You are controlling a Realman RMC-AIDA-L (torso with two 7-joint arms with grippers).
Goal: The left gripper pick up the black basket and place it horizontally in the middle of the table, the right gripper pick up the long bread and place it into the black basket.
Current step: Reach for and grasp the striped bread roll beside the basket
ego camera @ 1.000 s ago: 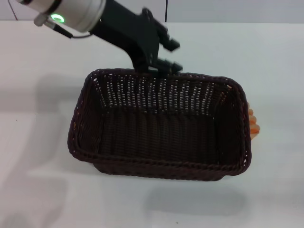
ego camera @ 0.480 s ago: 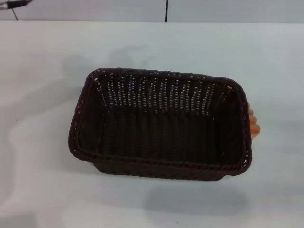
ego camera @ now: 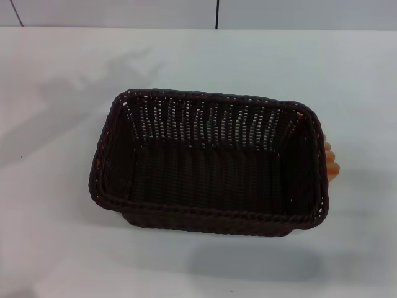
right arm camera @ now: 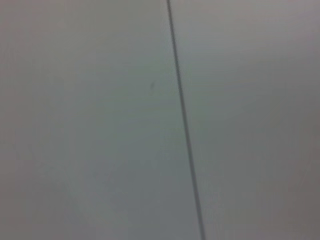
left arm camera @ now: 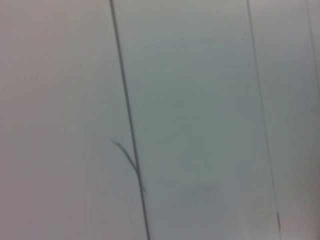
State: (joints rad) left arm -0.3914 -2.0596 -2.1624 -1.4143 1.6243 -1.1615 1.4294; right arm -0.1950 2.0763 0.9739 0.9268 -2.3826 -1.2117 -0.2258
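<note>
The black basket [ego camera: 208, 161] stands upright and empty on the white table [ego camera: 56, 236], near the middle, with its long side across the head view. The long bread [ego camera: 332, 162] lies on the table right against the basket's right side; only a small tan and orange end shows past the rim. Neither gripper shows in the head view. Both wrist views show only a pale panelled surface with thin dark seams.
A pale wall with dark seams [ego camera: 217, 12] runs behind the table's far edge. A soft shadow [ego camera: 93, 81] lies on the table at the back left of the basket.
The left arm, which stood over the basket's back rim a second ago, has drawn away up and to the left and left the head view. The basket has stayed put.
</note>
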